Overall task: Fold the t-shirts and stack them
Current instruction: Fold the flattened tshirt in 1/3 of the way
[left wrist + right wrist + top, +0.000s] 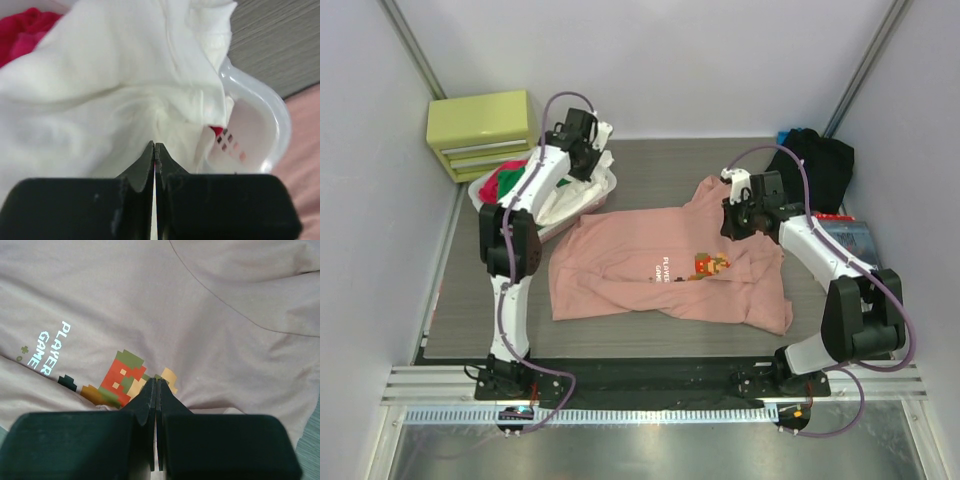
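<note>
Left tool (154, 146), jaws pressed together, hangs over a white cloth (100, 90) heaped in the laundry basket (272, 107) at the far left of the counter (665, 165). Right tool (156, 381), jaws likewise closed, sits at the chest print (122, 377) of the pink t-shirt (620, 270), spread mid-counter; the black t-shirt (817, 160) lies bunched at the far right.

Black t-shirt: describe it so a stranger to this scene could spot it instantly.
Find the grey table and follow it to the far right corner, by the right wall. The black t-shirt lies there in a bunched heap. Unlike the salmon-pink t-shirt spread out mid-table, it is dark and crumpled.
</note>
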Robot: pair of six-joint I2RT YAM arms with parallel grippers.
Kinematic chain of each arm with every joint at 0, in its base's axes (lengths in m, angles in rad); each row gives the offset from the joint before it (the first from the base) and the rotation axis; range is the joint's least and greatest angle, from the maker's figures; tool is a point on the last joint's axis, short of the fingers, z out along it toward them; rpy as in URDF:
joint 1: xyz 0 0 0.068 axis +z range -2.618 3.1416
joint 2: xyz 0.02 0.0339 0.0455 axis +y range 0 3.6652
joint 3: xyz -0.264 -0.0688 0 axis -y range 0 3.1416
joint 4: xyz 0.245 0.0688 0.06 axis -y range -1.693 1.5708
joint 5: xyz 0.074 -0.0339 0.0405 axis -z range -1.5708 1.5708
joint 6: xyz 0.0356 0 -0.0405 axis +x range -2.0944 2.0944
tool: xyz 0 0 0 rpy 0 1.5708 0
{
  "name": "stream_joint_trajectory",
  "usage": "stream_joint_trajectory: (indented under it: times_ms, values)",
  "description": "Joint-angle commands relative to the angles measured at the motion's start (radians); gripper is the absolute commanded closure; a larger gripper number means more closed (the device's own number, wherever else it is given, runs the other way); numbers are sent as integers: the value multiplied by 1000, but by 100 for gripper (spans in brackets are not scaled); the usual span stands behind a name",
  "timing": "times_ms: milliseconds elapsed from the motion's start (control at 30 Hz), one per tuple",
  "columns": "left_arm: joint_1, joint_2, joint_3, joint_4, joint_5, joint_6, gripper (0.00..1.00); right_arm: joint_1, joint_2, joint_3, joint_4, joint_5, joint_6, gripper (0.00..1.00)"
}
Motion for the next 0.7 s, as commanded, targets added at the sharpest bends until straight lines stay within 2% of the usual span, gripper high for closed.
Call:
stream_joint_trajectory:
  times_ms: [0, 167, 200, 333, 467, 567, 633, 667]
  values:
    - [-5, -291, -95, 84, -35, 13, 100, 5, -51, -2, 24, -27, -9, 99]
    - [2, -475, -300, 19, -76, -22, 100, 3, -75, -2, 18, -33, -8, 99]
    - [15, -530, -384, 10, -78, -26, 100, 5, -80, -3, 15, -34, -9, 99]
    - [94, -607, -534, 22, -93, -71, 100, 5, -101, -15, 14, -51, -8, 99]
    - [159, -543, -534, -70, -45, -101, 100, 5, -106, -16, 16, -66, -5, 99]
    - [179, -500, -546, -24, -50, -107, 100, 6, -112, -17, 13, -73, -5, 99]
    - [199, -439, -499, -30, -32, -113, 100, 6, -120, -22, 8, -71, -5, 99]
    - [206, -348, -418, -65, -3, -118, 100, 6, -124, -29, 7, -71, -9, 99]
